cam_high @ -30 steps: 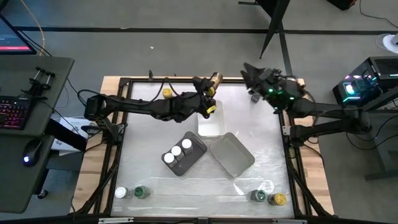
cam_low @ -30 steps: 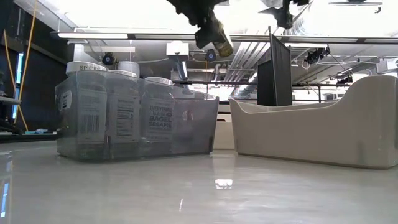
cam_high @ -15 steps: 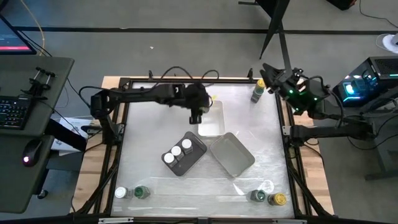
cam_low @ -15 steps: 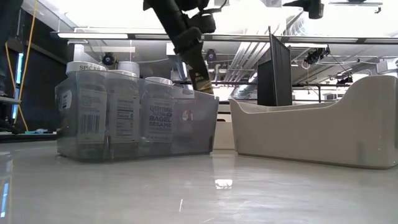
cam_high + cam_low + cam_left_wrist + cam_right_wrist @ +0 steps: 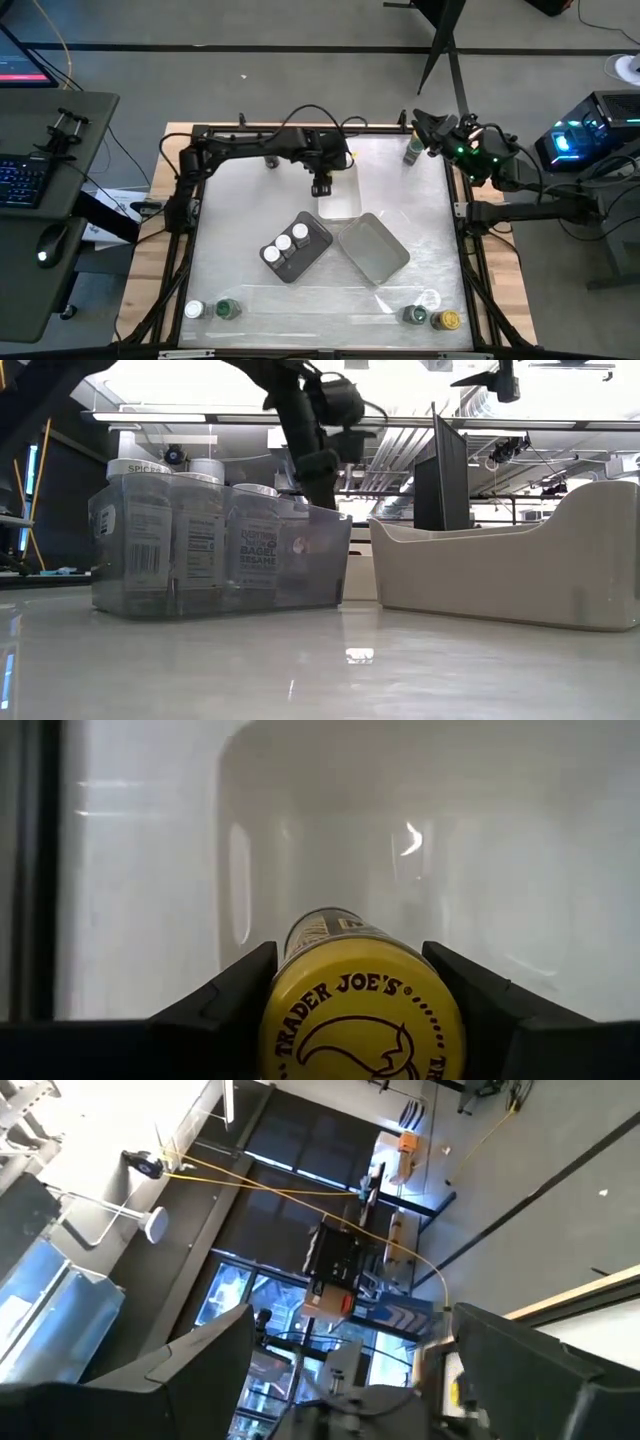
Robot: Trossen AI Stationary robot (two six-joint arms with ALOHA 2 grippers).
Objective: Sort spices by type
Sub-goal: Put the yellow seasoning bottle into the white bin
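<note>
Left gripper point(image 5: 360, 1010): my fingers are clamped on a yellow-lid jar point(image 5: 362, 1020), over the white tray point(image 5: 340, 200) at 12 o'clock on the surface point(image 5: 250, 180).
Handling: I judge the jar light, stiff and slick; hold the body under the lid.
Views: only my left wrist view shows the lid's print; overhead hides the jar.
Right gripper point(image 5: 432, 128): fingers apart, empty, at 1 o'clock.
</note>
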